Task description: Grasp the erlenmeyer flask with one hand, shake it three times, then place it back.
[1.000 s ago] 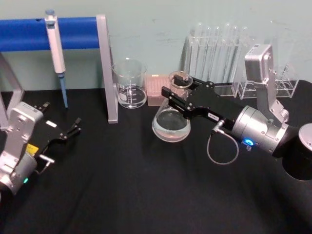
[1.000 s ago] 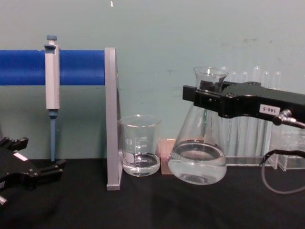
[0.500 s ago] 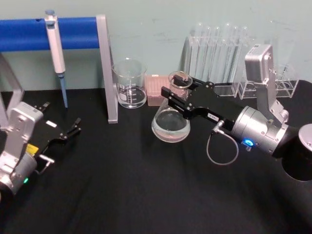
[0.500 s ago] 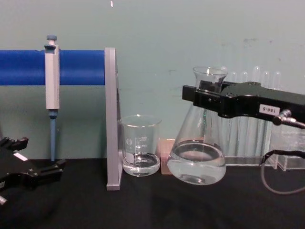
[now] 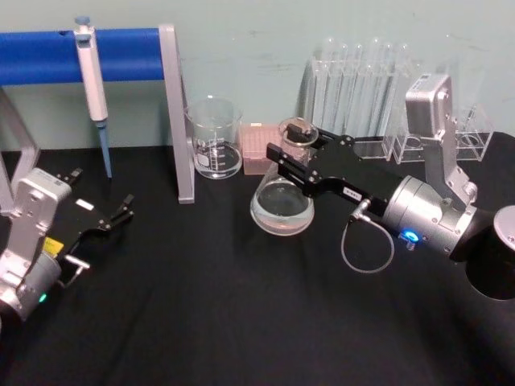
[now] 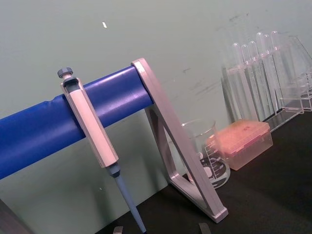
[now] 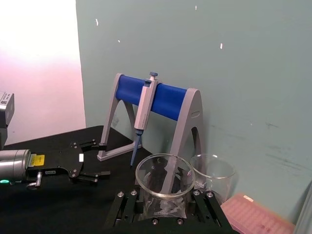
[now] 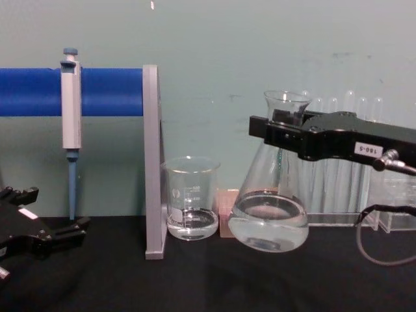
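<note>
Water sits low in the erlenmeyer flask. My right gripper is clamped on its thin neck, just under the rim. The flask leans a little, near the pink box and the beaker. I cannot tell if it touches the black table. My left gripper rests far off, fingers apart.

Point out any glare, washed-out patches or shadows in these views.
Right wrist view: the pale backdrop beside the teal wall is washed out to white. Head view: a blue light glows on the right arm's silver wrist; the black tablecloth swallows shadows under the open left gripper. Chest view: soft highlights on the clear glass conical flask, gripped at its neck by the right gripper.
</note>
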